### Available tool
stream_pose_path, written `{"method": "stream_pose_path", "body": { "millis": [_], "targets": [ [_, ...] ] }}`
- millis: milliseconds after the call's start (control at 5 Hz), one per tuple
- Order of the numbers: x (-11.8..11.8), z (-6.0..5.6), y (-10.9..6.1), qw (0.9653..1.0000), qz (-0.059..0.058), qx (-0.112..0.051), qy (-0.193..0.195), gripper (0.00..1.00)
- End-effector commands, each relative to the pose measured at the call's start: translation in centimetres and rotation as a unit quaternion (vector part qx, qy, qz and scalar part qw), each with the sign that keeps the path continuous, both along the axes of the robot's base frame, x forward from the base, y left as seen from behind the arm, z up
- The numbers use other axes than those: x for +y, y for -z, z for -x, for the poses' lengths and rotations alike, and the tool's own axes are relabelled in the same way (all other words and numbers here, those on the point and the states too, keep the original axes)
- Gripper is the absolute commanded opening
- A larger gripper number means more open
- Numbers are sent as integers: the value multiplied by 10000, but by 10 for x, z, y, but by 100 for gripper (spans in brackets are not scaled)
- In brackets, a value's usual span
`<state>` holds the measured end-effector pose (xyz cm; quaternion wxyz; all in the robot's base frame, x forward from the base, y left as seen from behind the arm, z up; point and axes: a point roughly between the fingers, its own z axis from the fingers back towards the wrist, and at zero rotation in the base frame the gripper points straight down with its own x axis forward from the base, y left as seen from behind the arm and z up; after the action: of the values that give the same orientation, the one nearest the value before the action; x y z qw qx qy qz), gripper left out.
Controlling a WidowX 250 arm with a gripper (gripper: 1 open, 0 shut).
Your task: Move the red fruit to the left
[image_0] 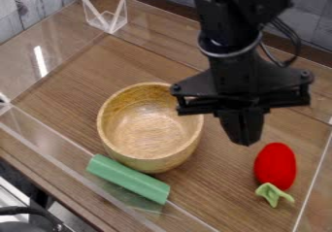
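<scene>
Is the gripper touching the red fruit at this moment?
Apart. The camera view shows the shut gripper up and to the left of the red fruit, with a strip of bare wood visible between its tip and the fruit.

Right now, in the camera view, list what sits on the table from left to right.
Green block → wooden bowl → claw, shut and holding nothing → red fruit.
</scene>
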<state>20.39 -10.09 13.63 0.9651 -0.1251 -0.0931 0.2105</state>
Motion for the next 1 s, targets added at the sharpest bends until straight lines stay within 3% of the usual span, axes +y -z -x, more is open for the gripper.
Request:
{"method": "stream_pose_path", "body": {
  "millis": [0, 200, 600, 800],
  "targets": [
    [2, -9, -6, 9999, 51, -153, 48, 0],
    [3, -16, -7, 9988, 52, -164, 464, 0],
    [-3, -27, -9, 9918, 15, -112, 1275, 0],
    [-8, -29, -5, 9932, 10, -33, 1167, 100]
  ]
}}
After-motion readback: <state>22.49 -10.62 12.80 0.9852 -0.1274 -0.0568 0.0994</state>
